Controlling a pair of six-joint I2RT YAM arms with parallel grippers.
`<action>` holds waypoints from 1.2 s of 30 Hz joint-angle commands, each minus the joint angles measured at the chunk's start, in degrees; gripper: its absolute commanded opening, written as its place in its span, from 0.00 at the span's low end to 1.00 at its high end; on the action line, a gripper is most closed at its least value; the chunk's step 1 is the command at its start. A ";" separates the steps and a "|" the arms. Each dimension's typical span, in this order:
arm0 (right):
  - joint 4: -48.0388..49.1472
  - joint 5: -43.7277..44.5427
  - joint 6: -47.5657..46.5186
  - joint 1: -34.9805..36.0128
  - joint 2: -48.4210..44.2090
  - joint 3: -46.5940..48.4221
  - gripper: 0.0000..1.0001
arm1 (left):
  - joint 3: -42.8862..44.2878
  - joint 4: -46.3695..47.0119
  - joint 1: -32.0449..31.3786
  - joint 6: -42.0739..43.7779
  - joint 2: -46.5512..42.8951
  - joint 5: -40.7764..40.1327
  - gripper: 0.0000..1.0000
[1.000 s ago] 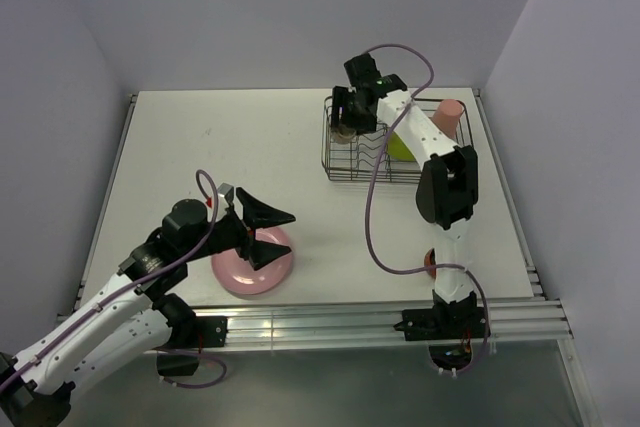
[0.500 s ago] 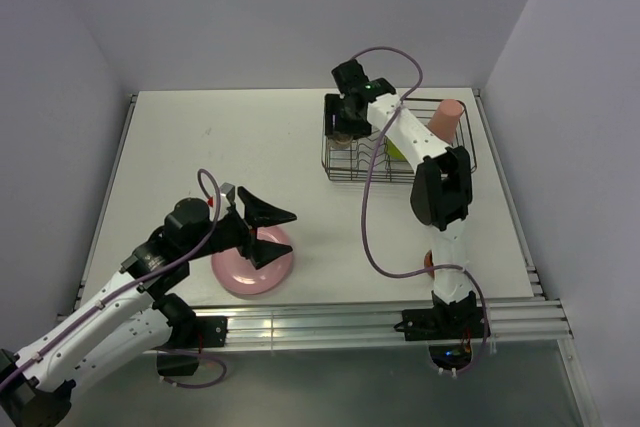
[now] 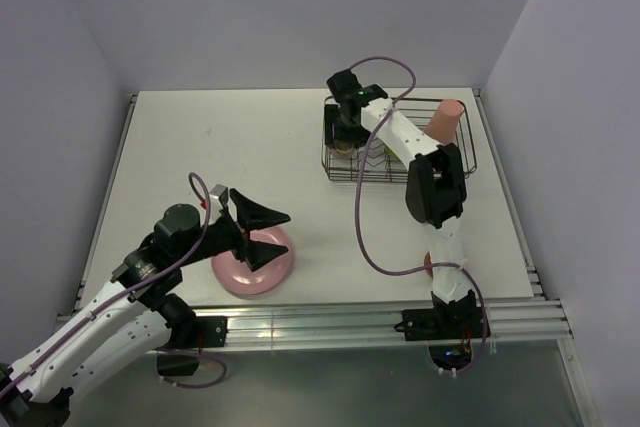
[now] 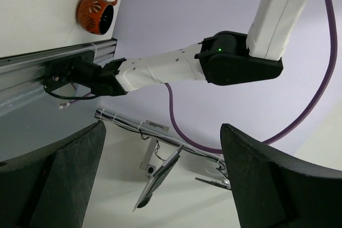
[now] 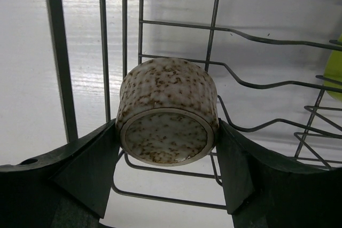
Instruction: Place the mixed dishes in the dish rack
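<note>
My right gripper is shut on the small speckled beige cup, held upside down low inside the left end of the black wire dish rack. The rack's wires show under the cup. The salmon-pink tumbler stands at the rack's right end, and the yellow-green bowl lies in its middle. My left gripper is open and empty, well above the big pink plate at the table's front. The orange-brown mug sits by the right arm's base.
The right arm's purple cable loops over the table between the rack and the plate. A metal rail runs along the table's front edge. Walls close in the back and both sides.
My right gripper has moved lower into the rack's left end with the cup. My left gripper has shifted slightly over the plate.
</note>
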 commanded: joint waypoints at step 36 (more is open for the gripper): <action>-0.22 2.07 0.68 1.66 3.03 2.82 0.70 | 8.92 -10.32 -0.07 9.84 6.72 0.74 0.96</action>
